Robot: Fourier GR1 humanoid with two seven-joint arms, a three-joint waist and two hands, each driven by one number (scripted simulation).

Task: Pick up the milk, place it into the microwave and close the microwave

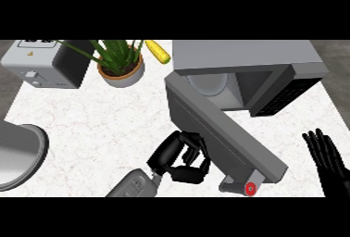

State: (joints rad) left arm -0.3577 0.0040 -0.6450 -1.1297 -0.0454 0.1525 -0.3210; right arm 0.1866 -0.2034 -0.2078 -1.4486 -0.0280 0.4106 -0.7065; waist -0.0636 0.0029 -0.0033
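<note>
The grey microwave (246, 55) stands at the back right with its door (226, 134) swung wide open toward me. Inside the cavity a pale rounded shape (207, 84) shows, likely the turntable plate; I cannot tell for sure. The door's handle end with a red dot (250, 188) points at the near edge. My left hand (179, 157) is at the door's outer face, left of it, fingers curled and holding nothing. My right hand (329, 159) rests open at the right edge, fingers up.
A grey toaster (41, 60) sits at the back left, next to a potted plant (121, 62) and a yellow corn cob (157, 51). A large grey round vessel (17, 155) lies at the left edge.
</note>
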